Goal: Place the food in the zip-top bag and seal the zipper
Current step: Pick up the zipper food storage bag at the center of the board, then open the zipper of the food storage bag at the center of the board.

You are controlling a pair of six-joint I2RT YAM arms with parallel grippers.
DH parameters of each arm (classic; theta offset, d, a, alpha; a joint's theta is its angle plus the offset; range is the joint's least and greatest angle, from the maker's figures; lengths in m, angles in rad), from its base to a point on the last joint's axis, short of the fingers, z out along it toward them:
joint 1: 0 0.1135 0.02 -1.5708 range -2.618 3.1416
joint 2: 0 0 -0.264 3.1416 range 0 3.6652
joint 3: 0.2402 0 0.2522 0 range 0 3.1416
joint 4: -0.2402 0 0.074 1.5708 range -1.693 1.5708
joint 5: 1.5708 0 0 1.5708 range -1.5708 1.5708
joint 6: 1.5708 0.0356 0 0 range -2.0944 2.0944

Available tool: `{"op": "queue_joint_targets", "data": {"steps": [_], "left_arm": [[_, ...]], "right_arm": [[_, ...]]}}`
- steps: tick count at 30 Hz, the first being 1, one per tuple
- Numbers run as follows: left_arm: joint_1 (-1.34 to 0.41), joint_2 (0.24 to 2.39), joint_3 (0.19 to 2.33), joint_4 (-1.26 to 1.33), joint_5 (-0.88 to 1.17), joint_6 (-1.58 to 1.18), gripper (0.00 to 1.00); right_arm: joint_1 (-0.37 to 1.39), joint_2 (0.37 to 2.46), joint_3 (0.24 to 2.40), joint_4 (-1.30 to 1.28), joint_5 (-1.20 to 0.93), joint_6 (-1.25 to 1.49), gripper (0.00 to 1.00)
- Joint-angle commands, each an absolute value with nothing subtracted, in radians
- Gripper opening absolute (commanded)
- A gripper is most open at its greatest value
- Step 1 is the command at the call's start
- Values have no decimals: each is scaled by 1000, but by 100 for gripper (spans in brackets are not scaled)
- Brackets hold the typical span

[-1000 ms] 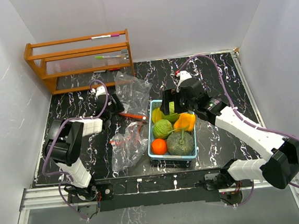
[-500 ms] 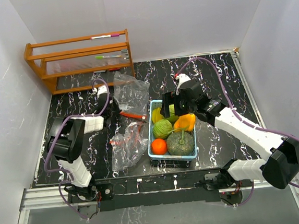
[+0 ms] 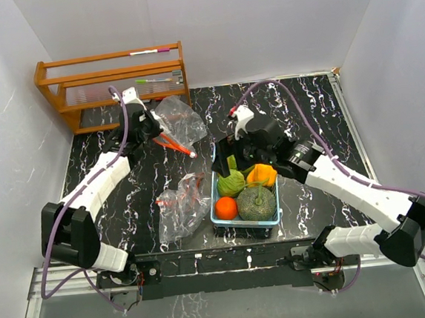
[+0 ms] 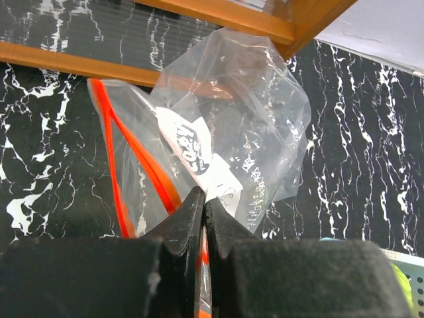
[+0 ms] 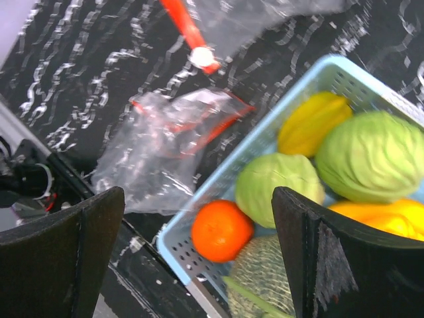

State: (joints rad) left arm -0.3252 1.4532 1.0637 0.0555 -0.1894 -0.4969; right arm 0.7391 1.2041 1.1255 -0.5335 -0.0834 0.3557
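My left gripper [image 4: 203, 199] is shut on the orange zipper edge of a clear zip-top bag [image 4: 232, 119], held off the table near the wooden rack; from above the bag [image 3: 178, 123] hangs beside that gripper [image 3: 152, 129]. The food lies in a light-blue basket [image 3: 215, 203]: a green cabbage ball [image 3: 231, 181], a netted melon [image 3: 256, 202], an orange [image 3: 226, 207] and a yellow-orange pepper [image 3: 263, 174]. My right gripper [image 5: 197, 199] hovers open above the basket [image 5: 255, 142], over the orange [image 5: 221, 230] and a cabbage ball [image 5: 278, 185], holding nothing. A yellow piece [image 5: 311, 119] sits at the basket's far end.
A second crumpled clear bag [image 3: 183, 206] lies on the black marbled table left of the basket. The wooden rack [image 3: 113, 86] with pens stands at the back left. White walls close in three sides.
The left gripper shut on the bag's zipper edge and lifted it back toward the rack. The right gripper shifted left over the basket, still open.
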Motion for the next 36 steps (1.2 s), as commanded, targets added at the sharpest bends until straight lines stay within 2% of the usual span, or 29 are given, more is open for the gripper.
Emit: {"op": "queue_joint_targets", "data": {"steps": [1, 8, 14, 20, 26, 36], "left_arm": [[-332, 1412, 1146, -173, -141, -433, 0], [-331, 1389, 1232, -341, -65, -358, 0], [-331, 1353, 1304, -442, 9, -322, 0], [-331, 1325, 1307, -451, 65, -333, 0], [-332, 1303, 1271, -422, 117, -357, 0], [-331, 1286, 1251, -401, 154, -369, 0]], "right_arm": [[837, 1243, 1273, -548, 7, 301, 98], [851, 1296, 1337, -459, 10, 210, 99], [857, 1392, 1364, -355, -76, 134, 94], [864, 1430, 1303, -153, -133, 158, 90], [865, 1502, 1303, -26, -142, 181, 82], [865, 1640, 1363, 4, -185, 224, 75]]}}
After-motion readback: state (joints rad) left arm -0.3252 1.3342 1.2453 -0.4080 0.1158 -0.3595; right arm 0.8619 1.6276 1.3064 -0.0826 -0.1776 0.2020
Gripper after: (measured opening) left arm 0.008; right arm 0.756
